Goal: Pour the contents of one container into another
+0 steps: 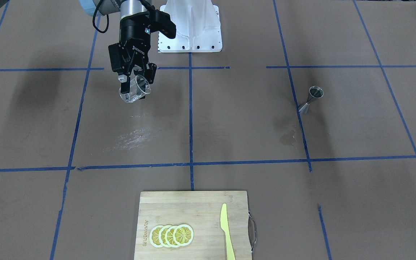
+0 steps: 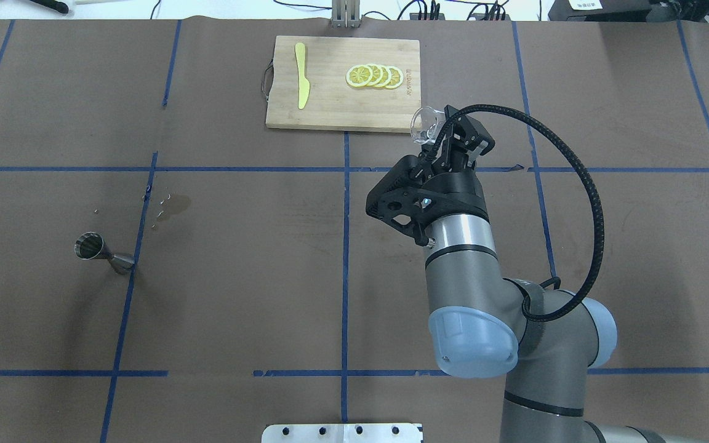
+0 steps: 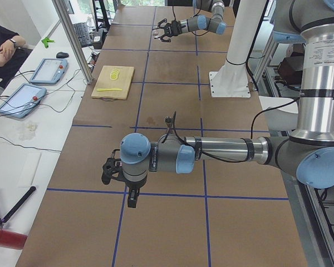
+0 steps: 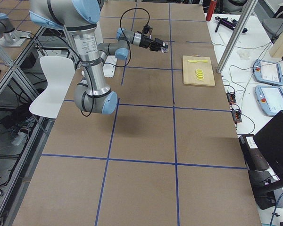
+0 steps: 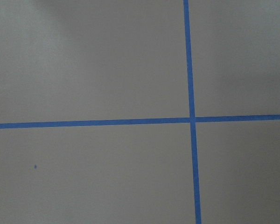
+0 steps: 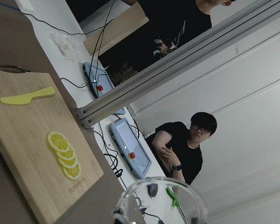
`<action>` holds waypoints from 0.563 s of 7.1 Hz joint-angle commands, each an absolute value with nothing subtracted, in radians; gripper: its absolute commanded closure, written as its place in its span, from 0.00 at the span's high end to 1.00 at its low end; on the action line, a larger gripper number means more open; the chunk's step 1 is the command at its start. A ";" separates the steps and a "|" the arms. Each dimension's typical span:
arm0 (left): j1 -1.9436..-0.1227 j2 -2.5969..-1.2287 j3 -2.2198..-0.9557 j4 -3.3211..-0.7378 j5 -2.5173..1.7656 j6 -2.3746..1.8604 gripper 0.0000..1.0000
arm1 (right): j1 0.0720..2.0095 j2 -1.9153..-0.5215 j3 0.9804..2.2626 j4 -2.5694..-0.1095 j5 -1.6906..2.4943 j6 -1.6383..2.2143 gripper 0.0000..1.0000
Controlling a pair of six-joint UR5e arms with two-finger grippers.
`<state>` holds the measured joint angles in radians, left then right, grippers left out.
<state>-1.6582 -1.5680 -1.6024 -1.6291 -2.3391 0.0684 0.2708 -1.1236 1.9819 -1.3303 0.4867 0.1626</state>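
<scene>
My right gripper (image 1: 134, 86) hangs above the table, shut on a clear glass cup (image 1: 135, 95) that is tilted on its side. Overhead, the same gripper (image 2: 438, 133) holds the glass cup (image 2: 421, 120) near the cutting board's corner. The cup's rim (image 6: 159, 201) fills the bottom of the right wrist view. A small steel jigger (image 1: 311, 98) stands upright far away on the other side of the table, also seen overhead as the jigger (image 2: 101, 251). My left gripper (image 3: 120, 171) shows only in the left side view, low over bare table; I cannot tell its state.
A wooden cutting board (image 2: 330, 111) holds lemon slices (image 2: 374, 75) and a yellow knife (image 2: 301, 83). A wet stain (image 2: 173, 205) lies near the jigger. The white arm base (image 1: 190, 27) stands behind the cup. People sit beyond the table's far edge (image 6: 186, 149).
</scene>
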 commanded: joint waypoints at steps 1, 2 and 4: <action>-1.611 -1.568 -1.605 -1.628 -2.338 0.069 1.00 | 0.272 -1.124 1.985 -1.302 0.497 0.164 0.00; -1.605 -1.568 -1.605 -1.626 -2.338 0.069 1.00 | 0.272 -1.126 1.985 -1.302 0.499 0.170 0.00; -1.605 -1.572 -1.606 -1.624 -2.338 0.068 1.00 | 0.273 -1.147 1.990 -1.301 0.499 0.245 0.00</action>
